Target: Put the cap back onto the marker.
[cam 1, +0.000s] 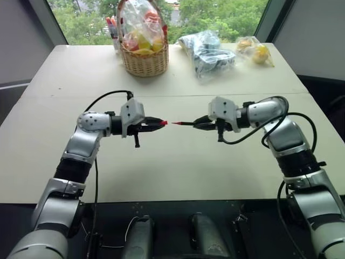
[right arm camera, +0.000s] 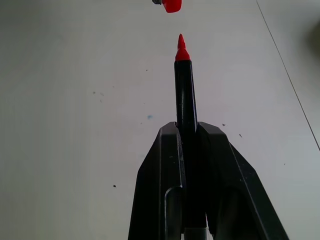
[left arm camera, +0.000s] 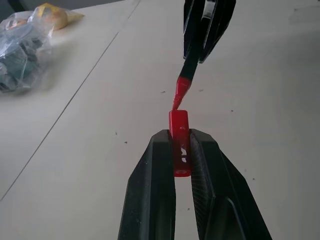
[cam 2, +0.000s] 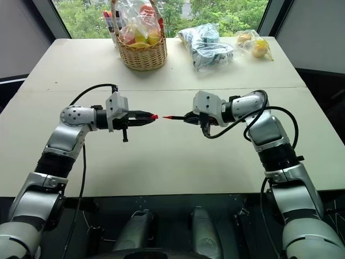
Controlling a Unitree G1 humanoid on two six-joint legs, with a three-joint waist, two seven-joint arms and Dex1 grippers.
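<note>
Above the middle of the pale table, my left gripper (cam 1: pixel 156 123) is shut on the small red cap (cam 1: pixel 163 123), whose open end faces right. My right gripper (cam 1: pixel 199 123) is shut on the slim black marker (cam 1: pixel 186 123), its red tip pointing left at the cap. A small gap separates tip and cap. In the left wrist view the cap (left arm camera: pixel 179 135) sticks out between my black fingers (left arm camera: pixel 155 175), and the marker's red tip (left arm camera: pixel 181 90) hangs just beyond its mouth. The right wrist view looks along the marker (right arm camera: pixel 185 95) toward the cap (right arm camera: pixel 171 5).
A wicker basket (cam 1: pixel 143 56) of wrapped fruit stands at the table's far side, with upright markers (cam 1: pixel 113 29) beside it. A clear bag of dark items (cam 1: pixel 207 51) and a bag with yellow fruit (cam 1: pixel 257 51) lie to the far right. A seam (cam 1: pixel 172 96) crosses the table.
</note>
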